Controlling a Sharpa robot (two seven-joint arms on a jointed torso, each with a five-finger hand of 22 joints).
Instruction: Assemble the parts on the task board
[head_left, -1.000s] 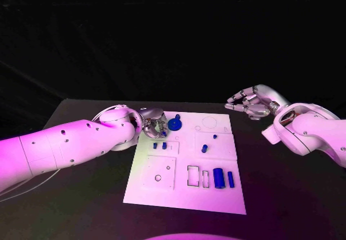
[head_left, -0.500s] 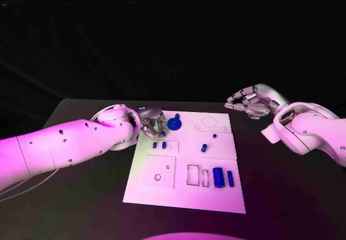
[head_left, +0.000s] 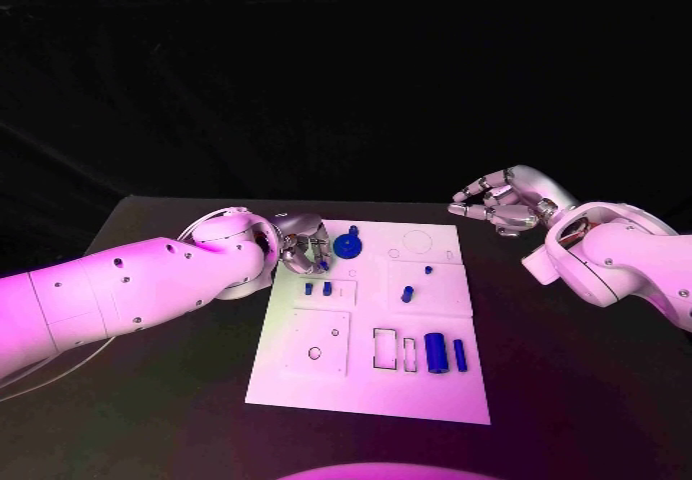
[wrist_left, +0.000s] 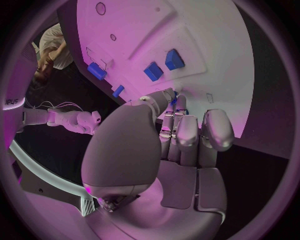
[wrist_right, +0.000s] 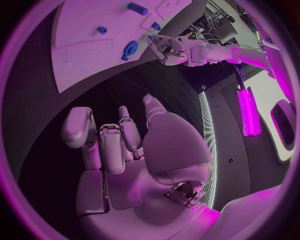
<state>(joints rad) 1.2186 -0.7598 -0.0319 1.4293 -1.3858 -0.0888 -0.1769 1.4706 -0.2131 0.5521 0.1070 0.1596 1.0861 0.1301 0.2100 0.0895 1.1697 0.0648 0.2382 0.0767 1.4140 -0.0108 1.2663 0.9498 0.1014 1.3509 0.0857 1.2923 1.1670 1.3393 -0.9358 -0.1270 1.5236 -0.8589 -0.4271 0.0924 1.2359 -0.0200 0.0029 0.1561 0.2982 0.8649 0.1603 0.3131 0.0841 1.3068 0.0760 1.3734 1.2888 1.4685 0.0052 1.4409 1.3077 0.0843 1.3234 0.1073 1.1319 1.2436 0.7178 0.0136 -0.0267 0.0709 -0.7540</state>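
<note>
- Head view: my left hand (head_left: 303, 250) sits at the board's (head_left: 310, 385) far-left corner, fingers curled beside the blue round part (head_left: 346, 245). Since a second ago the round part has not shifted and the two small blocks (head_left: 316, 288) just below the hand look unmoved; I judge the seating there is in progress, not finished. I cannot tell whether the hand grips anything.
- Head view, right: my right hand (head_left: 502, 205) hovers off the board's far-right corner, well apart from the parts, fingers curled in on nothing. It has barely moved.
- Head view, stock: two long blue cylinders (head_left: 444, 355) lie near the board's near edge, beside empty rectangular slots; two small pegs (head_left: 418, 283) sit mid-board. Board is flat, matt white plate with shallow outlined recesses.
- Left wrist view: smooth silver fingers (wrist_left: 181, 135) reach to the board; something small and blue shows at the fingertips, contact unclear. Two squarish blue blocks (wrist_left: 164, 65) lie just beyond.
- Right wrist view: palm (wrist_right: 125, 150) empty, fingers folded; the round part (wrist_right: 130, 48) lies far off.
</note>
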